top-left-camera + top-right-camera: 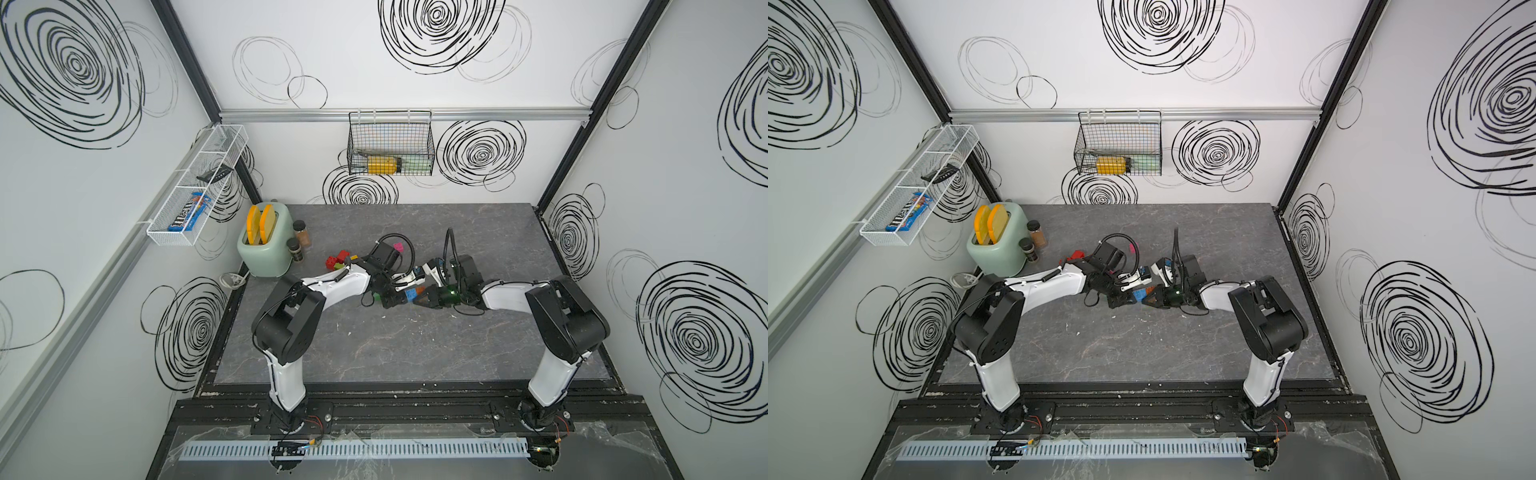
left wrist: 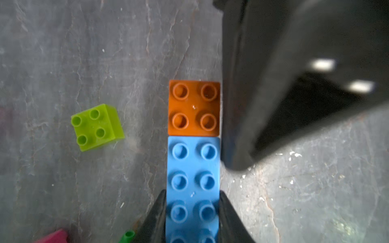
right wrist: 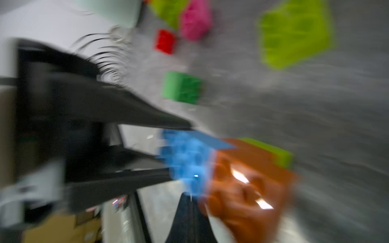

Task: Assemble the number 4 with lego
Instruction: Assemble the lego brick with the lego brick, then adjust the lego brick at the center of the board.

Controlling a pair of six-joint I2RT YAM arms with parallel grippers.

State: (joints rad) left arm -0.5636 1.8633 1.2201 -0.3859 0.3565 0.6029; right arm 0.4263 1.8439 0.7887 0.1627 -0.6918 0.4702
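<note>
At the far left of the table (image 1: 415, 353), a mint toaster (image 1: 264, 243) with two spice jars (image 1: 300, 237) just beside it. Right of those, a small cluster of red bricks (image 1: 331, 262) on the tabletop; farther back and to the right, a pink brick (image 1: 399, 248) partly behind a black cable. Near the middle, the left gripper (image 2: 192, 192): clamps the blue oblong brick (image 2: 192, 166) across its two long sides, fingers (image 2: 156, 218) flush against the plastic with no gap visible. Blue brick held up off the table, studs up. Butted end to end against its right end, an orange square brick (image 2: 194, 108), studs up too, edges in line. Off that row, a lime square brick (image 2: 96, 127) alone on the tabletop, turned a little askew. Then the right gripper (image 2: 237, 162): jaws together, gripping nothing, lying close along the near side of the orange brick with the tip reaching past the seam. Cannot tell whether touching. Right wrist view badly smeared; shows the blue and orange bricks close by and a green brick (image 3: 182, 87) farther off.
</note>
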